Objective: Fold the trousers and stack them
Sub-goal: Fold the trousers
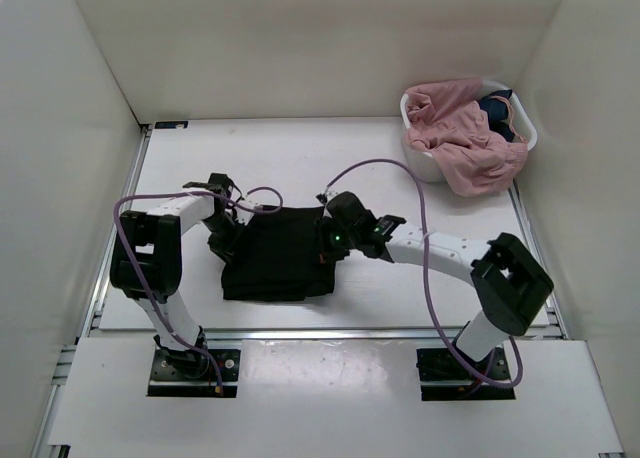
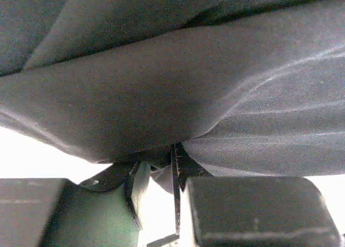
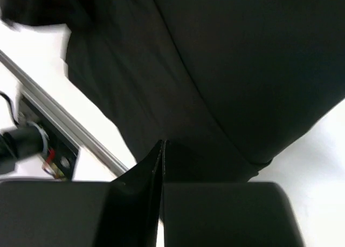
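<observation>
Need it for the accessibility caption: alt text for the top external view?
Black trousers lie folded into a compact block at the near middle of the table, the left pincer at their left edge and the right pincer at their right edge. A white basket of pink garments and a dark blue garment sits at the far right corner.

- Trousers: plain black, no pattern; they look dark grey with a soft sheen close up.
- Desk: white, with silver rails at the edges.
- Basket: white.
- Garments spilling from the basket: pink.
- Garment behind them: dark blue.
- Left arm and right arm: white links, black joints.
- Cables: pale purple.
- Small light on the right wrist: green.
- Walls: white.
</observation>
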Controlling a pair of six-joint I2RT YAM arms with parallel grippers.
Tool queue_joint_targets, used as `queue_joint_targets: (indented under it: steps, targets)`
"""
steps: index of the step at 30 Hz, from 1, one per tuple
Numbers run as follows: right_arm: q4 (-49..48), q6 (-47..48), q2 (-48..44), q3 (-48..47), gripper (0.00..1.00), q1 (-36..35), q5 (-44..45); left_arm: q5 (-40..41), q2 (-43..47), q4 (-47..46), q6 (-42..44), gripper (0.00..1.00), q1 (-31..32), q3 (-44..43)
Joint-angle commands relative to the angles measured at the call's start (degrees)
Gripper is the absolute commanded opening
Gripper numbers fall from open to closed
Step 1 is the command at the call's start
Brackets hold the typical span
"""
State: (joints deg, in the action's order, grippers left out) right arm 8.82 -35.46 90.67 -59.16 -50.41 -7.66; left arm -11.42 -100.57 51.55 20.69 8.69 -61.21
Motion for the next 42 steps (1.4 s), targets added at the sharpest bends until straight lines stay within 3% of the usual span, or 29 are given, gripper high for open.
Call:
queue_joint_targets:
  steps: [1,4,7,14,18,20,21,22,24,25,28,29,31,36,39,42]
  targets:
    - [-2.5,-0.8,2.4,3.3,0.00,-0.2,-4.3,-1.1,2.8,-1.5,-0.7,0.32,-0.8,1.4]
    - [-1.4,-2.5,2.9,8.9,0.00,-0.2,-2.3,-1.1,3.3,-2.0,-1.3,0.32,-0.8,2.5]
    - [-3.6,-3.6,2.4,12.3,0.00,-0.2,-1.0,-1.1,3.3,-2.0,-1.3,0.22,-1.3,3.0]
    - [-0.7,0.6,6.4,7.1,0.00,-0.2,-1.0,-1.1,3.8,-2.5,-1.3,0.19,-1.3,3.6]
    - [2.2,2.7,4.0,6.6,0.00,-0.2,0.1,-1.7,5.7,-0.4,-0.7,0.40,-1.3,1.8]
    - [4.1,3.9,2.1,5.8,0.16,-0.2,0.9,-2.3,7.2,1.7,-0.7,0.47,-1.8,0.0]
    - [5.2,4.4,-0.3,4.4,0.22,-0.2,0.9,-3.2,8.8,2.7,-0.1,0.59,-2.4,-2.4]
    - [7.7,4.4,-1.6,3.4,0.38,-0.2,1.4,-3.8,9.6,3.6,-0.1,0.69,-2.4,-3.9]
    - [10.4,6.4,-5.5,1.2,0.52,-0.2,3.6,-4.6,11.3,6.5,0.5,0.74,-2.4,-6.8]
    - [13.9,7.1,-6.6,-2.0,0.67,-0.2,4.6,-5.2,12.7,7.4,0.5,0.74,-2.4,-9.6]
    - [19.0,9.4,-10.0,-7.8,0.80,0.3,7.6,-5.2,16.0,10.3,1.8,0.80,-2.4,-13.5]
    - [22.4,9.4,-11.3,-11.8,0.91,0.8,8.4,-5.2,17.0,10.3,1.8,0.85,-2.4,-14.0]
    - [25.8,9.4,-12.5,-16.0,0.99,1.5,9.7,-1.6,19.2,11.0,2.3,0.89,-2.9,-15.2]
    - [42.5,4.2,-16.8,-25.4,0.99,8.3,19.1,9.3,27.1,11.0,0.4,0.96,-6.8,-17.2]
    - [53.8,1.6,-19.5,-23.7,0.99,18.6,27.0,17.2,32.1,11.0,-2.7,1.00,-13.1,-16.3]
    - [60.8,2.6,-21.9,-21.4,0.99,25.3,28.6,25.4,37.3,11.0,-4.2,1.00,-19.2,-10.2]
